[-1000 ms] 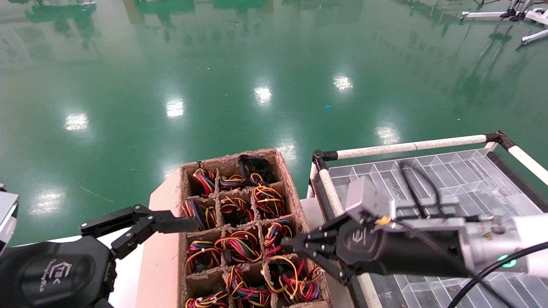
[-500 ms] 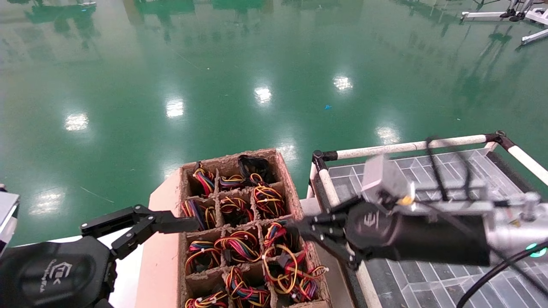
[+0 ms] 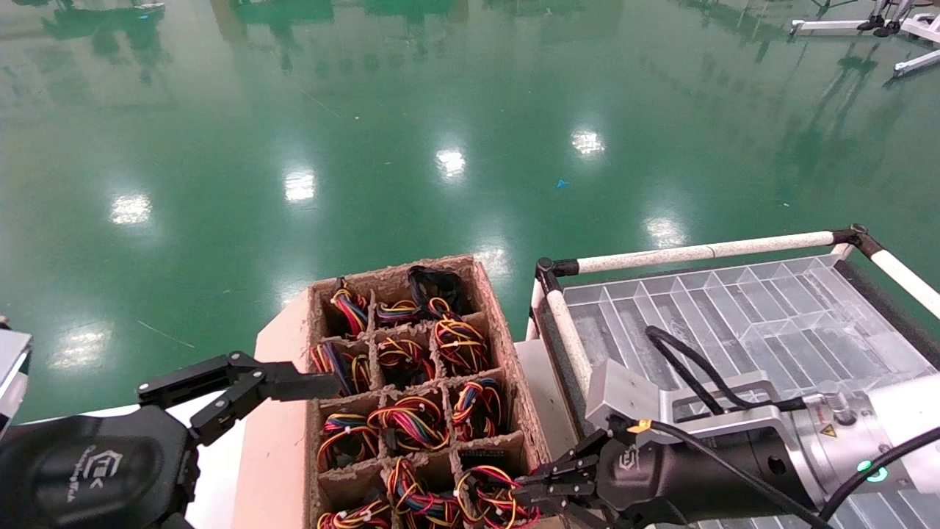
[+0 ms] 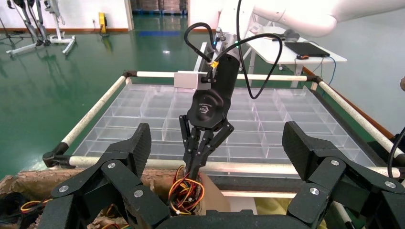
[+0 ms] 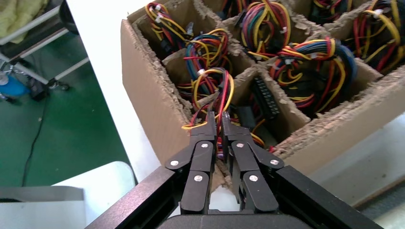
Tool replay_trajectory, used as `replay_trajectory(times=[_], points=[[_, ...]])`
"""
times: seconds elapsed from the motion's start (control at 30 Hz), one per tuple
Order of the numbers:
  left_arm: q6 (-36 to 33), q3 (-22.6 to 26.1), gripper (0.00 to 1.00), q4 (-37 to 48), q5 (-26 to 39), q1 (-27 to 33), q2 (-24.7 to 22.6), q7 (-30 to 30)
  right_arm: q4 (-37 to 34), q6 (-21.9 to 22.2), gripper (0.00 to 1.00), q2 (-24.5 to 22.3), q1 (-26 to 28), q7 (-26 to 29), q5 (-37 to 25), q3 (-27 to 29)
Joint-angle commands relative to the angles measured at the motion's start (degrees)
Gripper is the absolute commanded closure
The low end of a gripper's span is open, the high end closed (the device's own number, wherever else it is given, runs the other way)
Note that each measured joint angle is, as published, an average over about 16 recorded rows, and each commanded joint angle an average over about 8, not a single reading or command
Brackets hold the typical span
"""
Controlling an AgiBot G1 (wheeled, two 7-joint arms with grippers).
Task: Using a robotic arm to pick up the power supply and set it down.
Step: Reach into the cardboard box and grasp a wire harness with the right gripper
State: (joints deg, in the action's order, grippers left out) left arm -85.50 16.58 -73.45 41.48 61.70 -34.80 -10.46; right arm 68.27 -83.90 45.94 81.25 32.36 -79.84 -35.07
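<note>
Item: right end effector, at about 5 o'clock in the head view, over the near right cell of the cardboard divider tray. State: fingers pinched together on a loop of red and yellow wires belonging to the power supply; the wrist view shows the fingertips closed with wire strands between them.

Change: half a second ago this arm was higher, between 4 and 5 o'clock, with the wire bundle partly drawn up from the tray; it has since dropped low again and the bundle sits back at cell level. Judged meaning: the lift did not carry through, or the grip is being retaken; the pick is unfinished.

Item: power supply. Its grey box cannot be made out; only wiring shows, in the tray's near right cell, so it is not yet out.

Item: clear plastic grid tray in a white pipe frame, at 3 o'clock. Likely set-down place.

Item: left end effector, at 8 o'clock beside the cardboard tray, fingers spread, holding nothing, idle.
</note>
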Motion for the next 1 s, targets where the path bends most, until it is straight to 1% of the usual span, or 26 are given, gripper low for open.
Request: replay_trajectory(times=[0.03, 0.37, 0.6, 0.63, 0.67, 0.87, 0.9, 0.93, 1.0], points=[[0.0, 0.01, 0.0, 0.0, -0.01, 0.0, 0.0, 0.0, -0.52, -1.0, 0.0, 0.47, 0.69, 0.1, -0.36, -0.51], [0.02, 0.04, 0.0, 0.0, -0.03, 0.01, 0.02, 0.02, -1.05, 0.02, 0.0, 2.15, 2.52, 0.15, -4.84, -2.14], [0.03, 0.07, 0.0, 0.0, -0.05, 0.01, 0.03, 0.03, -1.69, -0.62, 0.0, 3.41, 3.4, -0.05, -5.15, -2.65], [0.03, 0.07, 0.0, 0.0, -0.05, 0.02, 0.03, 0.04, -1.93, -0.83, 0.05, 3.62, 3.57, -0.11, -5.22, -2.78], [0.03, 0.08, 0.0, 0.0, -0.05, 0.02, 0.03, 0.04, -2.22, -1.02, 0.14, 3.85, 3.75, -0.2, -5.33, -2.92], [0.04, 0.1, 0.0, 0.0, -0.07, 0.02, 0.04, 0.05, -3.63, -1.37, 0.89, 5.23, 4.94, -0.95, -7.25, -4.0], [0.04, 0.1, 0.0, 0.0, -0.07, 0.02, 0.04, 0.05, -3.84, -1.31, 0.97, 5.46, 5.11, -1.06, -7.62, -4.17], [0.05, 0.1, 0.0, 0.0, -0.07, 0.02, 0.04, 0.05, -4.04, -1.26, 1.0, 5.67, 5.26, -1.15, -7.96, -4.33], [0.05, 0.11, 0.0, 0.0, -0.08, 0.02, 0.05, 0.06, -4.49, -1.19, 1.0, 6.09, 5.52, -1.36, -8.54, -4.62]])
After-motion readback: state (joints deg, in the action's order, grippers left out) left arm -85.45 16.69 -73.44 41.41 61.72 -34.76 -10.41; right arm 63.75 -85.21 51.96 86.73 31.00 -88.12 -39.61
